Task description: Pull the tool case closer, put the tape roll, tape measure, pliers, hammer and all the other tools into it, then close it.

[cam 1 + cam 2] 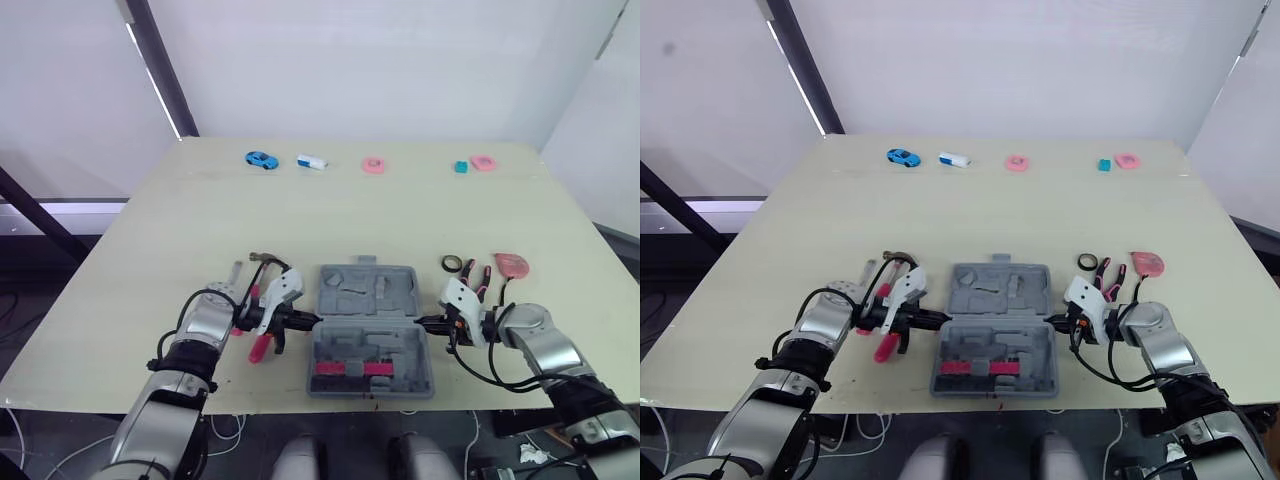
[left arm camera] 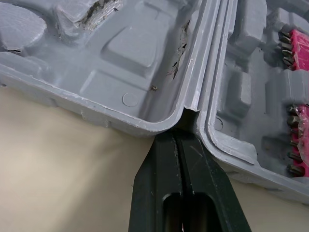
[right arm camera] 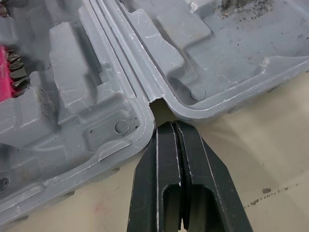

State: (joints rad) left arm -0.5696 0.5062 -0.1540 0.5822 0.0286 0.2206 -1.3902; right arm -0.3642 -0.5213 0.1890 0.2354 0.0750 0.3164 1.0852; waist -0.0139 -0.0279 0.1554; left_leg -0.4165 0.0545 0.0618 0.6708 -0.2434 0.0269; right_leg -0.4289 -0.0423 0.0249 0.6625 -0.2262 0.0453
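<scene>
The grey tool case [image 1: 368,330] lies open flat at the table's front middle, lid half away from me, tray half with red bit holders [image 1: 350,368] near me. My left gripper [image 1: 312,321] is shut, its tips [image 2: 181,137] pushed into the hinge notch on the case's left side. My right gripper [image 1: 425,322] is also shut, tips [image 3: 171,126] at the hinge notch on the right side. A hammer [image 1: 262,260] and a red-handled tool [image 1: 258,346] lie by my left gripper. The tape roll [image 1: 452,263], pliers [image 1: 478,275] and a red tape measure [image 1: 512,264] lie behind my right gripper.
Along the far edge stand a blue toy car [image 1: 260,159], a white and blue item [image 1: 312,161], a pink ring [image 1: 373,165], a teal cube [image 1: 460,168] and another pink item [image 1: 484,162]. The case's near edge is close to the table's front edge.
</scene>
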